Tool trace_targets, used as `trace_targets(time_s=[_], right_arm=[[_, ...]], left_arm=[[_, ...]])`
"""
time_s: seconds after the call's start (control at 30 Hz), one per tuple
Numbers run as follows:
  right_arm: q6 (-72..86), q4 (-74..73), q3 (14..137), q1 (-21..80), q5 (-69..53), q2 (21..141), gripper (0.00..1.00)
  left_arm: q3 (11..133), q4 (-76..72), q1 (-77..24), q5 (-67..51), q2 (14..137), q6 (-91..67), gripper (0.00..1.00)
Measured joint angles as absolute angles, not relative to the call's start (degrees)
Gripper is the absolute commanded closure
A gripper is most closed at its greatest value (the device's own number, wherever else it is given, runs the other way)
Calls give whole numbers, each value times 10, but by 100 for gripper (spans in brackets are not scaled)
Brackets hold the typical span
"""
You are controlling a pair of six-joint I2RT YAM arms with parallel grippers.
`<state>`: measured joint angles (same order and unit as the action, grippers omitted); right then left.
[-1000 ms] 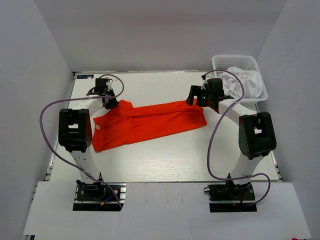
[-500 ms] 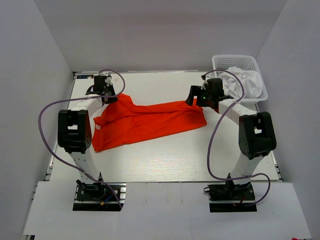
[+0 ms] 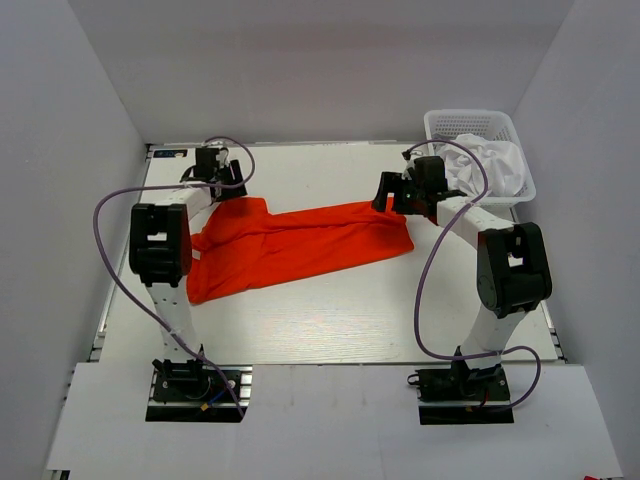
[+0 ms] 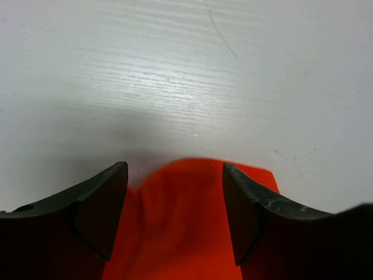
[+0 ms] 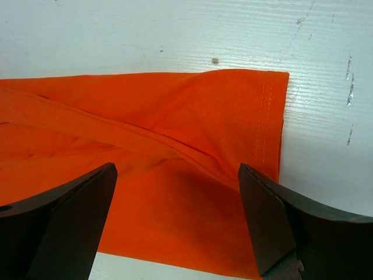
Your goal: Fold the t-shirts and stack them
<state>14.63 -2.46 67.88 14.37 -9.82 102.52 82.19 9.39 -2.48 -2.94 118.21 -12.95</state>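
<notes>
The orange t-shirt [image 3: 290, 245] lies on the white table [image 3: 330, 310] between the 2 arms. It makes a long, wrinkled band that runs from the near left to the far right.

The left gripper [image 3: 222, 190] is at the far left corner of this shirt. In the left wrist view the left gripper [image 4: 175, 175] is released: its jaws stand apart, and a corner of the orange cloth lies on the table between them, not pinched.

The right gripper [image 3: 392, 200] is at the far right end of the shirt. In the right wrist view the right gripper [image 5: 175, 175] is wide apart above the stitched hem and grasps nothing.

The white t-shirt [image 3: 490, 160] is crumpled inside the white basket [image 3: 470, 115], at the far right corner of the table.
</notes>
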Motion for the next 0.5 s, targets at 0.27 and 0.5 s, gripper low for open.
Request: trace_targets(time_s=[0.27, 0.5], right_arm=[[146, -34, 690, 143, -96, 1028, 10], [145, -36, 692, 143, -95, 1032, 10]], left_arm=[[865, 111, -25, 10, 1233, -136, 58], [867, 117, -25, 10, 1235, -140, 100]])
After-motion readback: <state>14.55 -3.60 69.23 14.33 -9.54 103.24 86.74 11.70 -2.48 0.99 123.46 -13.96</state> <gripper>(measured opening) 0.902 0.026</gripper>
